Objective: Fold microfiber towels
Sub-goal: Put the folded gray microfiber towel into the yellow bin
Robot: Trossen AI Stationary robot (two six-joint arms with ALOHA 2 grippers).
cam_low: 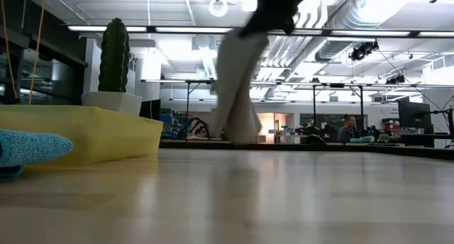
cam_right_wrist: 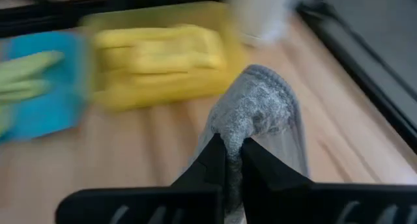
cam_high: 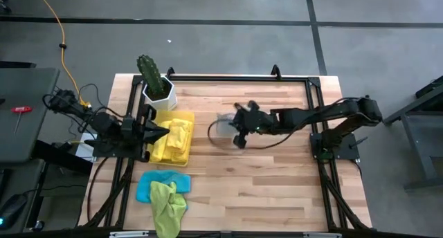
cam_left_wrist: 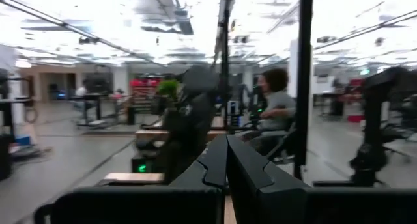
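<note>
Hanging above the middle of the wooden table [cam_high: 277,176], the right gripper [cam_right_wrist: 233,160] had its two dark fingers pinched tight on a fold of the soft grey microfiber towel [cam_right_wrist: 260,110], which bunched up over the fingertips. In the low view the grey towel [cam_low: 237,88] drooped from the gripper down to just above the tabletop. The left gripper [cam_high: 160,132] sat at the table's left edge with its fingers pressed together on nothing, pointing toward the translucent yellow plastic tray [cam_high: 188,117]. Bright yellow microfiber towels [cam_high: 173,138] lay stacked in that tray. Nearer the front edge, a lime green towel [cam_high: 168,202] lay crumpled on a light blue towel [cam_high: 147,186]. A potted cactus [cam_high: 151,75] stood just behind the tray.
</note>
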